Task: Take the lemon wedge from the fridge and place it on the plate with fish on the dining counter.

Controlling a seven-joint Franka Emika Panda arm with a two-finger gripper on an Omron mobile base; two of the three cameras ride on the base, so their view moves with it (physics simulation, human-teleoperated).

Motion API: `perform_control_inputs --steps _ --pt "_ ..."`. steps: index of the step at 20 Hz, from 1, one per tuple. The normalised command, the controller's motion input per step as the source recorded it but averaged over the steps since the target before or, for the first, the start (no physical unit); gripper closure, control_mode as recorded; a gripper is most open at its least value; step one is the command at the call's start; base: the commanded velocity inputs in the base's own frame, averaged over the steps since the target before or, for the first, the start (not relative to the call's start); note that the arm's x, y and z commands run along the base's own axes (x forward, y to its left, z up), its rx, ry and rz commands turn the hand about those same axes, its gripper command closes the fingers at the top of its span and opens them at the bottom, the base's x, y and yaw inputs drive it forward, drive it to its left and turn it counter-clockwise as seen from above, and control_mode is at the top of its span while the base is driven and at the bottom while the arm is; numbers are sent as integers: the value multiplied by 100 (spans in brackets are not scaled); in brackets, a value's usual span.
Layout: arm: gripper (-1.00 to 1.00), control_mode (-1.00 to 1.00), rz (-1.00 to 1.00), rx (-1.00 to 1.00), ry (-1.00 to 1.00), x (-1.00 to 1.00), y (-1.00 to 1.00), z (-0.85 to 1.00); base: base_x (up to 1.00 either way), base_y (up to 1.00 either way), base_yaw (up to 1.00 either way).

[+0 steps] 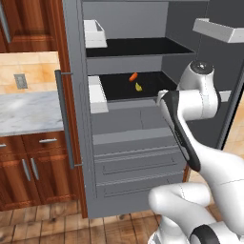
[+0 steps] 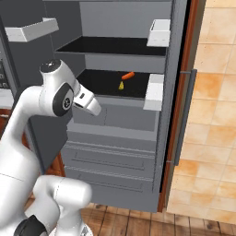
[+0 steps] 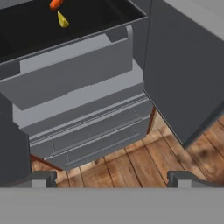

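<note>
In front of fridge [image 1: 124, 157] shelf w/ lemon wedge [image 1: 138, 87] — claw [image 3: 113, 178] spread wide, empty.

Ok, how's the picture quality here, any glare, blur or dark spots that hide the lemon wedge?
Left base view: even, flat light, no glare; the lemon wedge stands out yellow on the dark shelf of the fridge. Right base view: equally soft and slightly blurry, wedge tiny but clear. Hand view: sharpest, tilted, wedge near the top edge; the shelf interior is nearly black, without distinct shadows.

Fridge [image 1: 124, 157] open; lemon wedge [image 1: 138, 87] on dark shelf beside orange item [image 1: 133, 76]
</note>
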Motion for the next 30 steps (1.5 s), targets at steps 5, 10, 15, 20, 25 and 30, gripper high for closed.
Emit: perform_control_inputs --steps 5,10,15,20,25,30 --pt "-100 -100 0 0 0 0 0 0 0 0 0" --pt "-100 100 0 0 0 11 0 0 28 0 0" --pt "-100 100 0 0 0 0 0 0 59 -1 1" --pt "-100 100 0 0 0 0 0 0 63 -10 5" --pt "-100 100 0 0 0 0 0 0 29 -54 16" --pt "-100 100 0 0 0 0 0 0 21 -16 10"
